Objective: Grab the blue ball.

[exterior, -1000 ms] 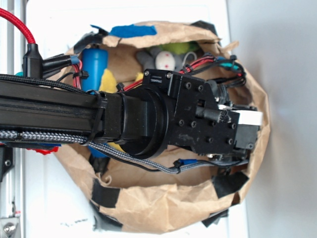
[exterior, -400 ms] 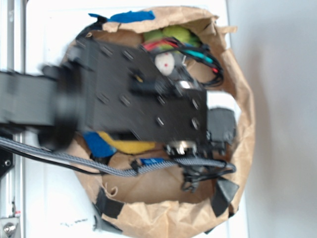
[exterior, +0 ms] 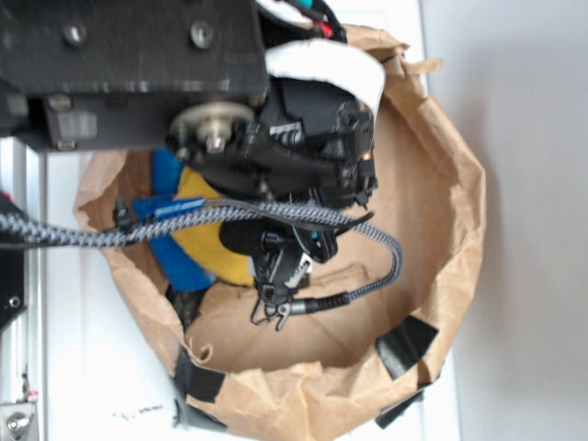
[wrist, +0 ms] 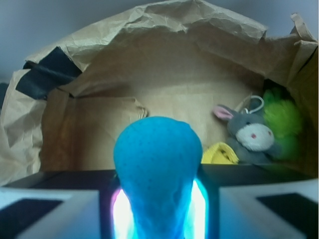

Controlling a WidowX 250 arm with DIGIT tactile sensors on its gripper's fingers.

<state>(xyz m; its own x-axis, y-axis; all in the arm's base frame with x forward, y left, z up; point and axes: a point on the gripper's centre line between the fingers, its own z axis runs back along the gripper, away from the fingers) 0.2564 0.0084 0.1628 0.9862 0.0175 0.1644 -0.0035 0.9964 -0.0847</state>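
The exterior cam looks straight down from above, close enough that the arm fills the upper left and hides much of the paper bag (exterior: 441, 276) under it. The wrist cam sits low, just behind the gripper (wrist: 155, 209), facing forward into the bag's inside — very near, the bottom of the frame is blurred. Both views share the bag's brown wall w/ black tape patches (wrist: 47, 77).
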